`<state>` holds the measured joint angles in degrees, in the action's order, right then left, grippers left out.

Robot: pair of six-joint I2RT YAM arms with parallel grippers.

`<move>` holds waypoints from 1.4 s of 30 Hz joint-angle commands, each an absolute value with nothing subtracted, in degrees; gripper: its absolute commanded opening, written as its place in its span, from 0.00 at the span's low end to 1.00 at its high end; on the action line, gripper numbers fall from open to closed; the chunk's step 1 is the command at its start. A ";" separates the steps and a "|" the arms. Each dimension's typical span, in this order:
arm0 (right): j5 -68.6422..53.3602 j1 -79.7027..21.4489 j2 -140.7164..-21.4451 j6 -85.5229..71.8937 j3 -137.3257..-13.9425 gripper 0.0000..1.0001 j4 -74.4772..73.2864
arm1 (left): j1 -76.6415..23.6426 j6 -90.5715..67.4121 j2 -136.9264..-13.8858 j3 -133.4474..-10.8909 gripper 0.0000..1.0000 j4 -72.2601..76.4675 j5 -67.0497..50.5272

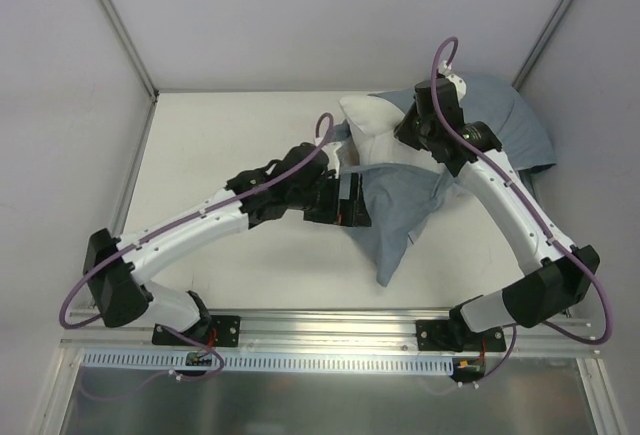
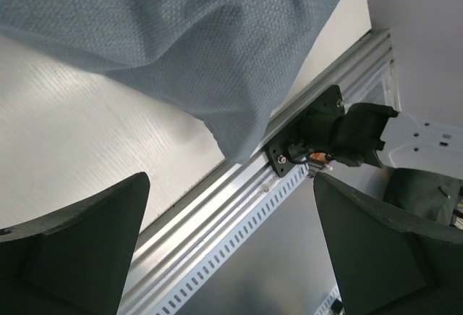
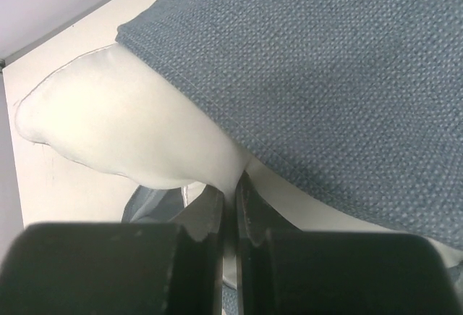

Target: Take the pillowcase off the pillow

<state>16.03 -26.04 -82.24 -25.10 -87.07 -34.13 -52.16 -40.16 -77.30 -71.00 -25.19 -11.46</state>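
Note:
The white pillow (image 1: 368,123) is held up over the right back part of the table, one end sticking out of the grey-blue pillowcase (image 1: 400,210). My right gripper (image 1: 412,135) is shut on a fold of the pillow's white fabric; in the right wrist view the jaws (image 3: 233,193) pinch the pillow (image 3: 130,127) just below the pillowcase's hem (image 3: 347,76). My left gripper (image 1: 352,203) is beside the pillowcase's left edge. In the left wrist view it (image 2: 231,257) is wide open and empty, with the pillowcase (image 2: 217,47) hanging beyond the fingers.
The aluminium rail (image 1: 330,330) with both arm bases runs along the table's near edge. White walls and metal posts (image 1: 115,25) enclose the table. The right arm's base (image 2: 347,134) shows in the left wrist view.

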 commanded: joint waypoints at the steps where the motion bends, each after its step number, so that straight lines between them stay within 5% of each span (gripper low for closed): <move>1: 18.11 -25.14 -82.00 -25.93 -90.88 0.01 -31.64 | -54.31 -41.58 -84.10 -75.32 0.99 -22.87 -7.56; 8: 18.89 -25.14 -82.09 -23.56 -93.42 0.01 -34.36 | -55.72 -41.22 -95.26 -77.43 0.97 -10.49 -13.87; 15: 18.99 -25.05 -82.70 -21.45 -95.27 0.01 -35.24 | -59.23 -42.19 -100.02 -77.08 0.79 -5.64 -14.41; 18: 18.54 -24.96 -83.41 -21.18 -96.06 0.01 -35.60 | -59.77 -42.98 -100.72 -76.82 0.38 -4.48 -13.80; 20: 18.37 -25.05 -83.58 -21.27 -96.24 0.01 -35.60 | -59.77 -43.33 -100.81 -76.38 0.00 -4.39 -12.92; 33: 17.49 -18.46 -87.10 -20.47 -108.71 0.01 -38.14 | -60.12 -47.46 -89.31 -51.00 0.00 -0.18 -15.47; 42: 16.35 -13.10 -88.59 -26.71 -112.58 0.01 -38.23 | -60.12 -46.06 -84.90 -48.07 0.00 -0.70 -14.41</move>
<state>6.44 -18.61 -90.17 -23.64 -106.06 -51.48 -58.74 -46.98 -84.82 -51.37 11.97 -9.28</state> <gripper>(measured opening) 0.053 0.030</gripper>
